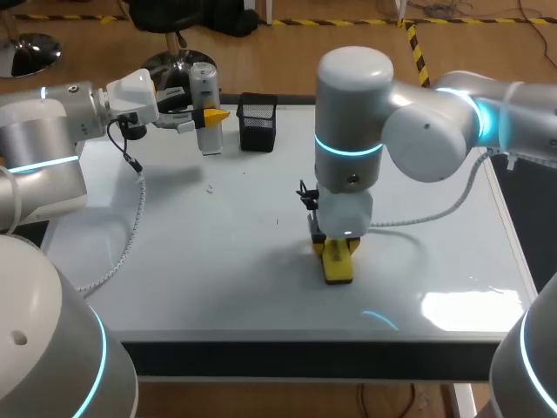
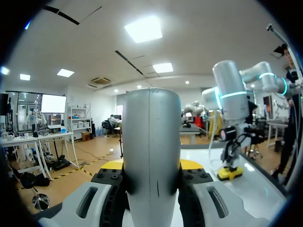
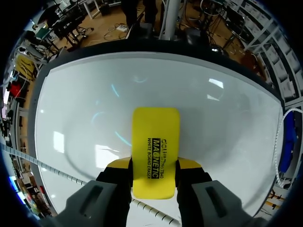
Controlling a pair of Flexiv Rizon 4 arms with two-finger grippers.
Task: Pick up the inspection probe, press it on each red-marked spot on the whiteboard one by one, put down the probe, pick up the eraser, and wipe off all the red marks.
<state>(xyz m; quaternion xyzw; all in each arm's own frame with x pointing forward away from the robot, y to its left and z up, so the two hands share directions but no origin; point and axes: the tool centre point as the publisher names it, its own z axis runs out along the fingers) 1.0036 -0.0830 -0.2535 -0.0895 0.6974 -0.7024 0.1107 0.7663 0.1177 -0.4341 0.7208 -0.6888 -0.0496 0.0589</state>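
Resting on the whiteboard (image 1: 218, 261), the eraser (image 3: 155, 146) sits between right fingers (image 3: 188, 164) (clamped)

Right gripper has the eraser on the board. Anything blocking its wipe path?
Nothing visible. The whiteboard around the eraser is bare. The mesh cup and the left gripper holding the probe are at the far edge, apart from it.

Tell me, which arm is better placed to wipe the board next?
Right. The right fingers clamp the yellow eraser, which sits on the whiteboard. The left fingers hold the silver probe off at the back.
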